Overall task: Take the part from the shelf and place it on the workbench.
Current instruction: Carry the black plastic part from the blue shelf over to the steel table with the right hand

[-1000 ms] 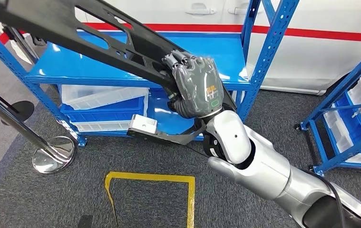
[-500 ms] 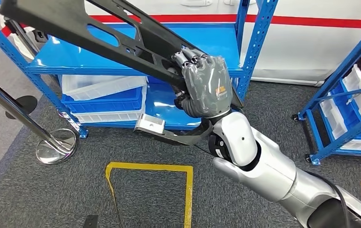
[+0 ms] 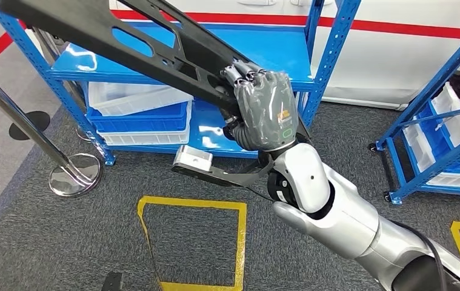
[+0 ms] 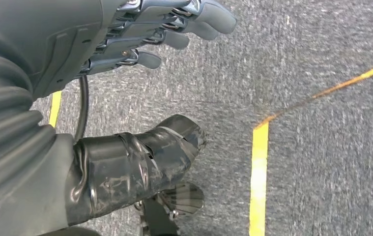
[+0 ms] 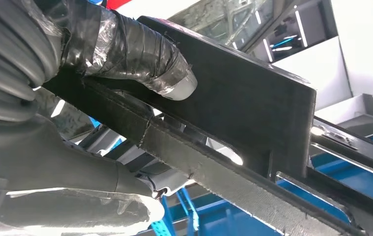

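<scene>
Head view: the right hand [image 3: 262, 111] is gripping the black part [image 3: 124, 36], a long, flat, cut-out frame, with fingers wrapped over its upper edge. In the right wrist view the taped thumb [image 5: 140, 51] is pressing on the part's flat face. The part is slanting up from the hand toward 10 o'clock, crossing in front of the blue shelf [image 3: 276, 57], its far end running out of frame.

Change: against the pictures of a second ago, the whole scene is sliding. The shelf's lower bins [image 3: 142, 118] and the chrome stanchion base [image 3: 76, 176] are drifting right and up, while hand and part are staying almost fixed relative to the camera. This reads as the robot turning or stepping with the part in hand, not the part moving alone. Judged from that, pick-up is done and transport is under way; no workbench is in sight yet.

Left wrist view: the left hand [image 4: 125, 39] is hanging over the grey carpet with its fingers open, holding nothing.

Edges and room: the part's long end is passing close to the shelf's left upright [image 3: 45, 79] at 10 o'clock, and the slanting stanchion pole [image 3: 15, 115] is standing at 9 o'clock; both could catch it in a swing. A second blue rack [image 3: 439, 139] is standing at 3 o'clock. Open carpet with yellow floor tape [image 3: 191, 206] is lying at 6 o'clock.
</scene>
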Controlling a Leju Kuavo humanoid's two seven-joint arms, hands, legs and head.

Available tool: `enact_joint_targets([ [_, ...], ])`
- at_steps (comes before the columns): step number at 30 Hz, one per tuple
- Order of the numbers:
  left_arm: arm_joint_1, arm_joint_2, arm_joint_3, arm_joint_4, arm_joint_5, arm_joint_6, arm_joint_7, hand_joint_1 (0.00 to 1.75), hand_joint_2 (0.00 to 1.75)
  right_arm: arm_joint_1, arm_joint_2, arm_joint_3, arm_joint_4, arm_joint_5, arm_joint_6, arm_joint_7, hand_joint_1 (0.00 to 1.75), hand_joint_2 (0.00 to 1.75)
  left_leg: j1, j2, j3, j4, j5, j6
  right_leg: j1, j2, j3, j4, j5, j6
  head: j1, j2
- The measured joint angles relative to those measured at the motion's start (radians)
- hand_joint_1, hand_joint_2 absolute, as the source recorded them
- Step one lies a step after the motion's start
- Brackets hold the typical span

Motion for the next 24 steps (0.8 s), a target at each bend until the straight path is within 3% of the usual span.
enact_joint_targets([
  [2,0.001,0.0,0.0,0.0,0.0,-0.002,0.003,0.0,1.75,0.002,-0.001,-0.002,-0.002,-0.008,0.002,0.0,1.75,1.75,-0.003,-0.003,-0.015,0.002,0.011,0.008,0.001,0.0,-0.044,0.125,-0.076,0.001,0.003,0.0],
  [4,0.003,0.0,0.0,0.0,0.0,-0.004,0.005,0.0,1.75,0.006,-0.003,-0.003,-0.002,-0.013,0.004,0.0,1.75,1.75,-0.006,-0.011,-0.03,0.007,0.018,0.008,0.002,0.0,-0.062,0.202,-0.104,0.0,0.003,0.0],
  [5,0.004,0.0,0.0,0.0,0.0,-0.005,0.006,0.0,1.75,0.008,-0.004,-0.003,-0.002,-0.015,0.004,0.0,1.75,1.75,-0.007,-0.018,-0.037,0.011,0.021,0.008,0.003,0.001,-0.045,0.188,-0.092,-0.002,0.003,0.0],
  [7,0.004,-0.001,0.0,0.0,0.0,-0.007,0.007,0.0,1.75,0.009,-0.005,-0.004,-0.003,-0.019,0.005,0.0,1.75,1.75,-0.007,-0.032,-0.047,0.022,0.022,0.006,0.007,0.021,0.029,0.072,-0.044,-0.014,0.003,0.0],
  [9,0.002,-0.003,0.0,0.0,0.0,-0.008,0.007,0.0,1.75,0.009,-0.006,-0.005,-0.006,-0.021,0.005,0.0,1.75,1.75,-0.008,-0.046,-0.061,0.036,0.022,0.0,0.008,0.049,0.087,-0.034,-0.018,-0.026,0.003,0.0],
  [11,0.002,-0.004,-0.001,0.0,0.0,-0.008,0.007,0.0,1.75,0.009,-0.007,-0.007,-0.009,-0.023,0.005,0.0,1.75,1.75,-0.004,-0.059,-0.073,0.041,0.026,-0.01,0.011,0.052,0.096,-0.058,-0.019,-0.03,0.003,0.0],
  [14,0.004,-0.001,-0.004,0.001,-0.001,-0.008,0.007,0.0,1.75,0.009,-0.008,-0.009,-0.013,-0.025,0.005,-0.001,1.75,1.75,-0.003,-0.064,-0.087,0.056,0.016,-0.027,0.004,0.024,0.101,-0.075,-0.009,-0.038,0.002,0.0],
  [17,0.002,-0.002,-0.007,0.002,-0.003,-0.007,0.007,0.0,1.75,0.008,-0.008,-0.011,-0.018,-0.024,0.005,-0.001,1.75,1.75,0.004,-0.029,-0.156,0.202,-0.061,-0.046,0.0,-0.005,0.104,-0.084,-0.003,-0.042,-0.004,0.0],
  [19,0.002,-0.002,-0.008,0.002,-0.003,-0.007,0.007,0.0,1.75,0.009,-0.008,-0.011,-0.02,-0.022,0.005,-0.002,1.75,1.75,0.011,-0.021,-0.196,0.288,-0.082,-0.057,-0.001,-0.024,0.103,-0.083,-0.004,-0.042,-0.004,0.0],
  [20,0.003,-0.001,-0.008,0.002,-0.003,-0.007,0.007,0.0,1.75,0.009,-0.008,-0.011,-0.02,-0.021,0.005,-0.002,1.75,1.75,0.015,-0.018,-0.192,0.279,-0.065,-0.061,-0.003,-0.033,0.103,-0.083,-0.005,-0.041,-0.005,0.0],
  [21,0.003,0.0,-0.008,0.002,-0.003,-0.007,0.007,0.0,1.75,0.01,-0.008,-0.011,-0.021,-0.02,0.005,-0.002,1.75,1.75,0.017,-0.011,-0.169,0.232,-0.032,-0.065,-0.005,-0.041,0.103,-0.082,-0.006,-0.039,-0.004,0.0],
  [23,0.001,0.0,-0.009,0.002,-0.004,-0.007,0.007,0.0,1.75,0.009,-0.008,-0.011,-0.026,-0.019,0.005,-0.002,1.75,1.75,0.015,0.022,-0.103,0.095,0.024,-0.068,-0.006,-0.055,0.104,-0.079,-0.008,-0.03,-0.005,0.0],
  [24,-0.001,0.0,-0.01,0.002,-0.005,-0.007,0.007,0.0,1.75,0.009,-0.008,-0.012,-0.029,-0.018,0.005,-0.002,1.75,1.75,0.011,0.035,-0.082,0.05,0.037,-0.063,-0.004,-0.061,0.103,-0.078,-0.008,-0.024,-0.005,0.0],
])
